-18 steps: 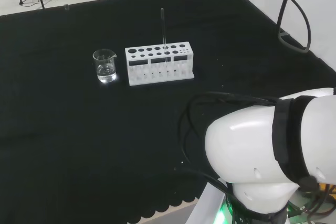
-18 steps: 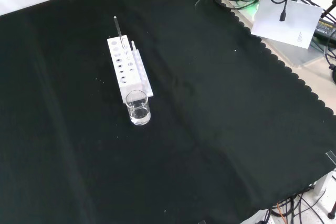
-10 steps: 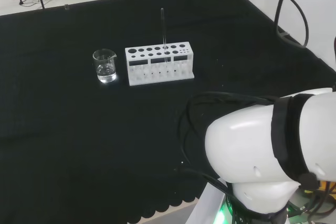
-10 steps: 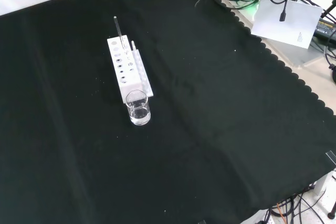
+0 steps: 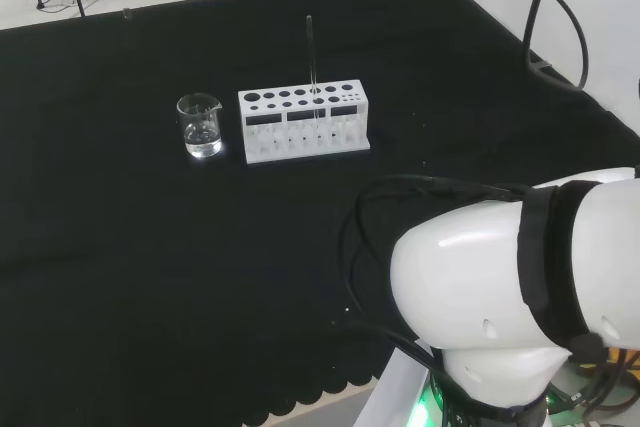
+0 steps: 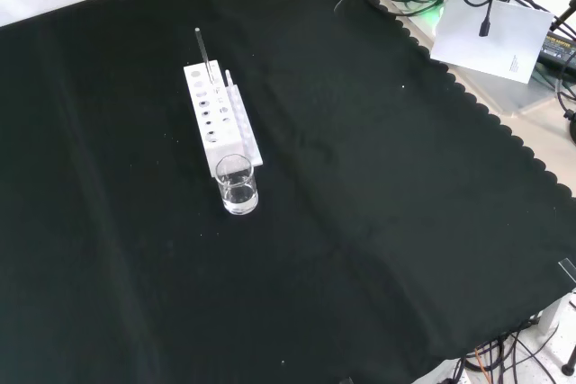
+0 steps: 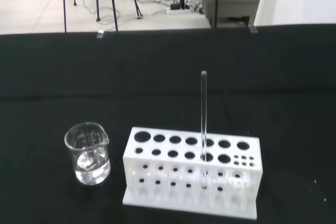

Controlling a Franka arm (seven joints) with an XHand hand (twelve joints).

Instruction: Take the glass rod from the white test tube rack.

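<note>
A white test tube rack [image 5: 303,124] [image 6: 220,117] [image 7: 191,171] with rows of round holes stands on the black cloth. A thin glass rod [image 5: 311,52] [image 6: 203,52] [image 7: 203,114] stands upright in one of its holes, rising well above the rack's top. In the head view the rod is toward the rack's right part; in the front view it is at the rack's far end. No hand touches the rod or the rack.
A small clear beaker [image 5: 200,125] [image 6: 237,184] [image 7: 88,153] with a little clear liquid stands just beside one end of the rack. The arm's white links [image 5: 510,297] take up the lower right of the head view. Cables and a white sheet [image 6: 495,33] lie beyond the cloth's scalloped edge.
</note>
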